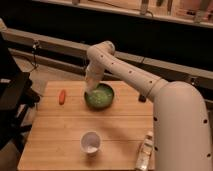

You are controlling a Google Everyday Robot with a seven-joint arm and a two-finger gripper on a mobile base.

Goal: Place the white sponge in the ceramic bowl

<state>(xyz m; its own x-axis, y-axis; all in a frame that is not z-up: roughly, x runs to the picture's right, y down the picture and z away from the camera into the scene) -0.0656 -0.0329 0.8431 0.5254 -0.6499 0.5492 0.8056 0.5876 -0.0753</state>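
The big white robot arm (131, 71) rises from the bulky body at the lower right, runs up and left to a bent elbow at the back edge of the table, then drops steeply to the gripper (91, 91). The gripper points down and hangs at the left rim of the round green glazed ceramic bowl (103, 100), low over its speckled inside. The gripper is shut; whether it holds anything cannot be told. The white sponge cannot be made out apart from the gripper's pale tip. The light wooden table (55, 132) spreads wide in front of the gripper, its bare boards reaching to the near and left edges. A black chair (12, 97) stands off the left edge. A white cup (90, 142) stands upright well in front of the gripper. A slim pale bottle (144, 154) stands far to the front right, beside the robot's body. A small orange-red oblong thing (62, 96) lies near the gripper's left.
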